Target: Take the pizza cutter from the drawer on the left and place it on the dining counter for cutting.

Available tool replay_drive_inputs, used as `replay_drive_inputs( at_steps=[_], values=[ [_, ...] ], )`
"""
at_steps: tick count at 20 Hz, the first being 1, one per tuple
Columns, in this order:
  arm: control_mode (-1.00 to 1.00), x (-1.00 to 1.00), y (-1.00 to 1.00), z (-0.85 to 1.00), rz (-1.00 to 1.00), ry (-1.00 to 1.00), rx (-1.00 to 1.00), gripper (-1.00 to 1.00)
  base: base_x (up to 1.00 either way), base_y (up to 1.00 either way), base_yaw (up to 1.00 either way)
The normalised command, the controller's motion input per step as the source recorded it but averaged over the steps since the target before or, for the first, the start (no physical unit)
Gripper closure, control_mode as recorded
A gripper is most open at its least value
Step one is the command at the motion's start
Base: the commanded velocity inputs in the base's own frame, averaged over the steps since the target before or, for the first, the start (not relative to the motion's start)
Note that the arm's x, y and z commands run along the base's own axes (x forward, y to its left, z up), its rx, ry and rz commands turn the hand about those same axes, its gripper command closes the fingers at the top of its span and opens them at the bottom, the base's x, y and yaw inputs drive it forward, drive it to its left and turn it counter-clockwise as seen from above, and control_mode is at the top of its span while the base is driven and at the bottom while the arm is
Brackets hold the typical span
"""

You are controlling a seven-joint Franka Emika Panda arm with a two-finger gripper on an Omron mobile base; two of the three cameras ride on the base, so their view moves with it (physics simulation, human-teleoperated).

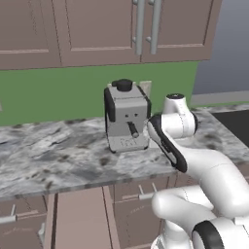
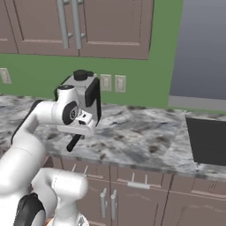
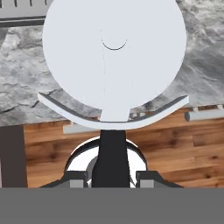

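Even flat rendered light, faint shadows — perhaps slightly soft edges

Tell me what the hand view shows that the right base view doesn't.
Hand view alone: the pizza cutter's round pale blade up close, its dark handle clamped in the gripper, and wood floor below. Right base view alone: the coffee machine's top, wall outlets and upper cabinets. Both: the marbled counter and the cutter's handle.
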Motion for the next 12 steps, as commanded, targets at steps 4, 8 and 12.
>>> replay_drive_inputs(
  at_steps=[4, 8, 12],
  values=[
    [1.00, 0.00, 0.00, 0.00, 0.00, 0.00, 0.00, 1.00, -0.15, -1.00, -0.34],
    [1.00, 0.00, 0.00, 0.00, 0.00, 0.00, 0.00, 1.00, -0.06, -0.79, -0.67],
    [1.00, 0.00, 0.00, 0.00, 0.00, 0.00, 0.00, 1.00, 0.00, -0.36, -0.85]
  ],
)
